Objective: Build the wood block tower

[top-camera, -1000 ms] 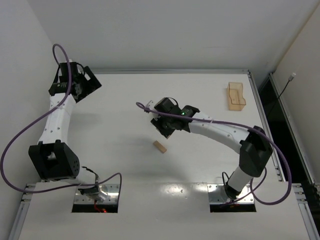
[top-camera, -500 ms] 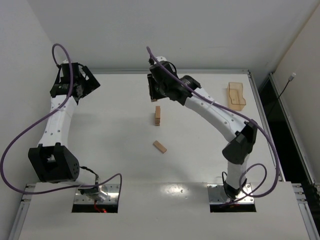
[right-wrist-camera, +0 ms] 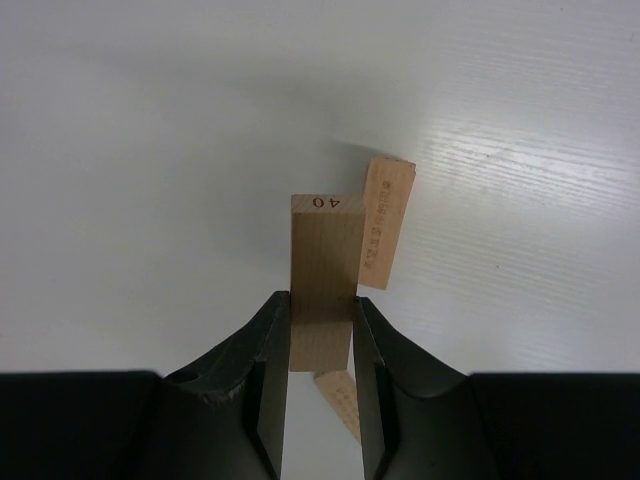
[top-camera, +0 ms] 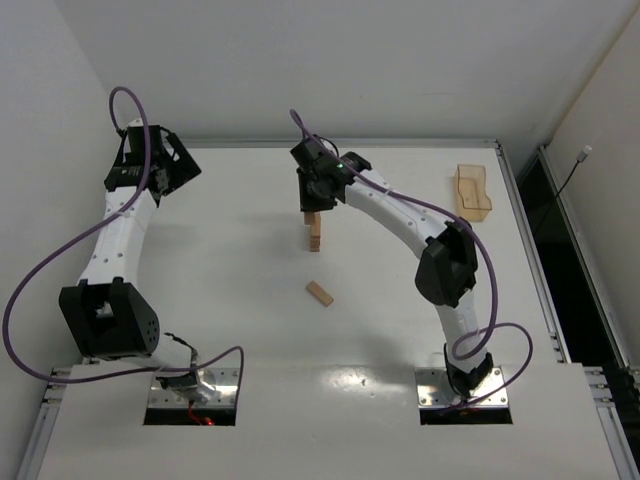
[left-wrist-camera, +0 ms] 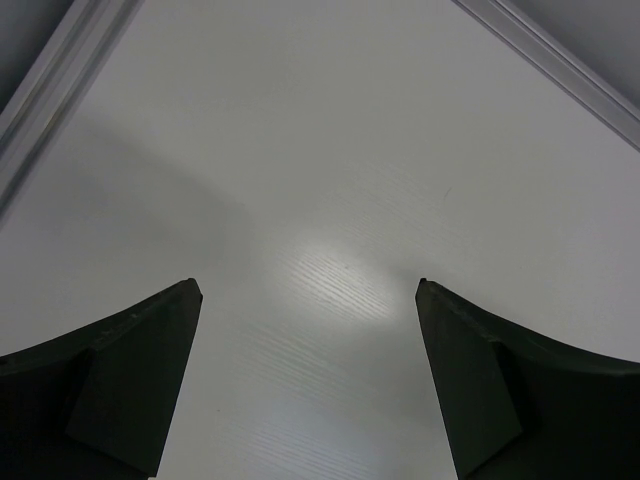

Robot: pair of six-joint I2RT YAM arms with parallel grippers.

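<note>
The tower (top-camera: 315,236) is a short narrow stack of tan wood blocks at the table's middle. My right gripper (top-camera: 312,197) is right over it. In the right wrist view its jaws (right-wrist-camera: 320,297) press both sides of a tan block marked "40" (right-wrist-camera: 326,255). A tan bar of the stack shows behind that block (right-wrist-camera: 388,222) and the skewed loose block below it (right-wrist-camera: 340,402). One loose wood block (top-camera: 319,293) lies flat on the table just in front of the tower. My left gripper (top-camera: 160,166) is far off at the back left, open and empty over bare table (left-wrist-camera: 308,290).
A translucent orange tray (top-camera: 472,192) stands at the back right near the table's edge. The raised metal rim (top-camera: 340,144) runs along the back and also shows in the left wrist view (left-wrist-camera: 545,62). The right arm's links (top-camera: 400,215) stretch across the table's right half.
My right gripper rose from the table's middle to the back, uncovering the tower, then came back toward the tower's top. The left arm and the loose block have not moved.
</note>
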